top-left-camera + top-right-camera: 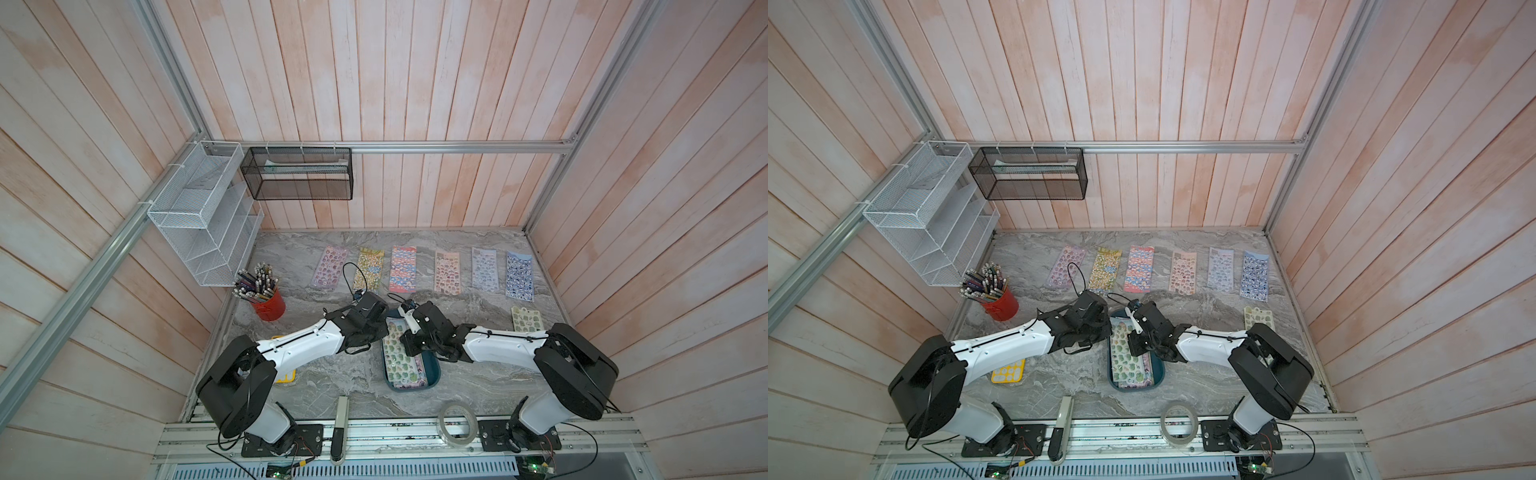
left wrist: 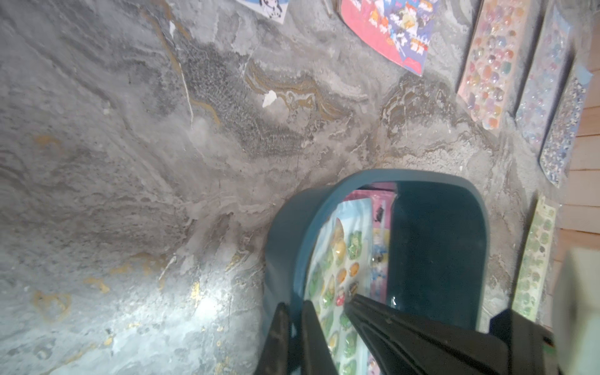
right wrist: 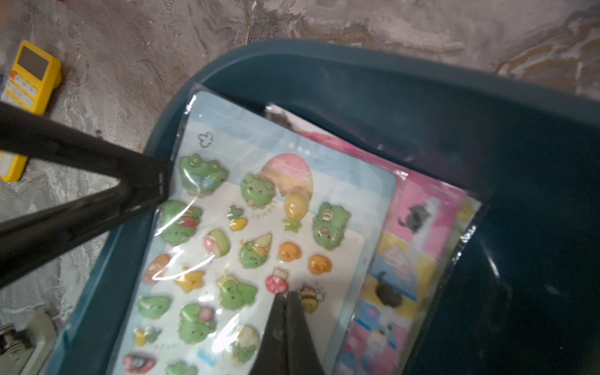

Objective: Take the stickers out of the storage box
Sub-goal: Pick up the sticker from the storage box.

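The storage box (image 1: 434,370) (image 1: 1158,370) is a shallow teal tray in the middle of the marble table. Stickers lie inside it, a frog sheet (image 3: 259,227) (image 2: 344,259) (image 1: 397,361) on top of a pink one (image 3: 422,220). My left gripper (image 2: 295,306) (image 1: 384,336) is shut on the box's left rim, with the wall between its fingers. My right gripper (image 3: 285,293) (image 1: 1136,347) is shut and holds nothing, its tips resting on the frog sheet. Several more stickers (image 1: 402,268) lie in a row at the back, and one (image 1: 527,320) lies to the right.
A red cup of pencils (image 1: 268,305) stands at the left. A yellow plastic piece (image 1: 1008,371) lies under my left arm. A stapler (image 1: 340,428) and a tape roll (image 1: 457,424) sit at the front edge. A white rack (image 1: 203,216) and a black mesh basket (image 1: 297,174) hang on the walls.
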You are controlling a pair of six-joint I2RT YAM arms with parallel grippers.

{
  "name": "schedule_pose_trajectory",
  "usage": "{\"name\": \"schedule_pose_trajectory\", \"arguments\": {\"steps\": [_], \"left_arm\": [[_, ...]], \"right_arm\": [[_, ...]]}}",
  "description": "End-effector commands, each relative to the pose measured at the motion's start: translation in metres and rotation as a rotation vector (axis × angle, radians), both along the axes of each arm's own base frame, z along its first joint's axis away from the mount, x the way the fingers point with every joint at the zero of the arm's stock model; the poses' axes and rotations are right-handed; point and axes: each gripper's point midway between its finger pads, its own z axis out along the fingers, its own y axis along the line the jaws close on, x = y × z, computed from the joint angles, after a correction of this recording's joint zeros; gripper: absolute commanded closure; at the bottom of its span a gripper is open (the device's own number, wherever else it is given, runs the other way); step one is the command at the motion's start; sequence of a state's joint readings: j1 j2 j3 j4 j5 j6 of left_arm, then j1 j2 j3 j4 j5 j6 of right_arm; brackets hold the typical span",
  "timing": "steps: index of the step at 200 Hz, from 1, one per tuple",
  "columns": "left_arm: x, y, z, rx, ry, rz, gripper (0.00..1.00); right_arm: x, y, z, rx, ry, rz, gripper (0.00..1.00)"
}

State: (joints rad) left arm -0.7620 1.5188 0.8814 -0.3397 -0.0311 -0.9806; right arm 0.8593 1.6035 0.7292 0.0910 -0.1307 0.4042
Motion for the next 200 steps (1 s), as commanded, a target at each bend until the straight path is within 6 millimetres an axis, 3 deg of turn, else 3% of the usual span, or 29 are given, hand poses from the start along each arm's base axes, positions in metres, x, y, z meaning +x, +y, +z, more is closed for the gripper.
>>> {"name": "schedule_pose_trajectory", "arguments": {"steps": [1, 44, 100, 141, 171, 200], "left_arm": [[-0.002, -0.019, -0.004, -0.05, 0.023, -0.026, 1.0], [-0.001, -0.02, 0.001, -0.045, 0.014, -0.026, 1.0], [-0.001, -0.015, 0.001, -0.032, 0.009, -0.013, 1.0], [0.0, -0.013, 0.0, -0.029, 0.007, -0.005, 1.0], [0.0, -0.012, -0.002, -0.029, 0.008, 0.003, 1.0], [-0.001, -0.011, -0.001, -0.037, 0.008, 0.007, 1.0]], "right_arm": [[-0.053, 0.021, -0.037, 0.034, 0.237, 0.128, 1.0], [-0.047, 0.025, -0.035, 0.002, 0.214, 0.12, 1.0], [-0.015, -0.014, 0.001, -0.229, 0.038, 0.008, 1.0], [-0.014, -0.032, 0.022, -0.302, 0.036, -0.07, 1.0], [-0.017, -0.047, 0.014, -0.367, 0.077, -0.149, 1.0], [-0.019, -0.067, -0.008, -0.451, 0.097, -0.218, 1.0]]}}
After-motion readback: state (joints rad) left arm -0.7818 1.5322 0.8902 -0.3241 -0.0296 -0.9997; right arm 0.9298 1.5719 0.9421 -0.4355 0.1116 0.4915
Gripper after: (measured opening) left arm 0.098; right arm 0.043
